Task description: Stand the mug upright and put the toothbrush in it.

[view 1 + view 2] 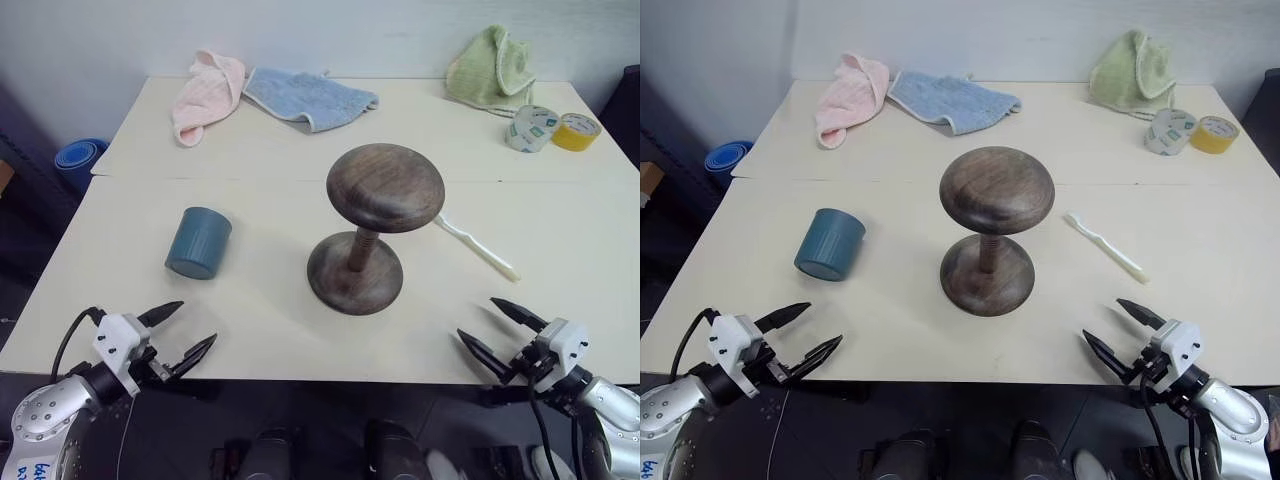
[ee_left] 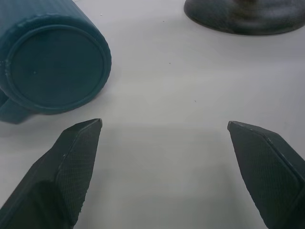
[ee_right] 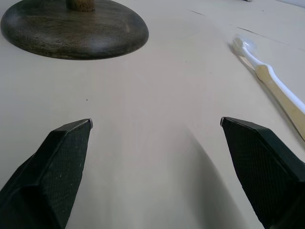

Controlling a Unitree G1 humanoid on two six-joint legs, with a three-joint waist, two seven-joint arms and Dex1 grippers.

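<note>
Both claws hover at the near edge of the desk point(image 1: 300, 130), each with its two black fingers spread wide apart and gripping nothing. On the near left, the left claw point(image 1: 180, 332) points forward and inward over the desk's front edge; in its wrist view the fingertips point(image 2: 83, 138) frame bare desk, with the mug's flat base just beyond one of them. On the near right, the right claw point(image 1: 503, 325) points forward and inward in the same way, its fingertips point(image 3: 71, 138) over empty desk surface. Beyond the left claw, the mug point(image 1: 199, 243) lies on its side on the left part of the desk, dark teal with a ribbed wall, its closed base turned toward the robot and its mouth facing away, so what is inside cannot be seen. At the centre stands a dark wooden stand point(image 1: 370, 225), a round base and a round top joined by a thin post, upright and well apart from the mug. Just right of it, the toothbrush point(image 1: 477, 246) lies flat on the desk, bristle head near the stand's top and handle running toward the right front. Farther back lie a pink cloth point(image 1: 207, 93), a blue cloth point(image 1: 310, 98) and a green cloth point(image 1: 490, 66), with two rolls of tape point(image 1: 552, 129) side by side at the far right.
</note>
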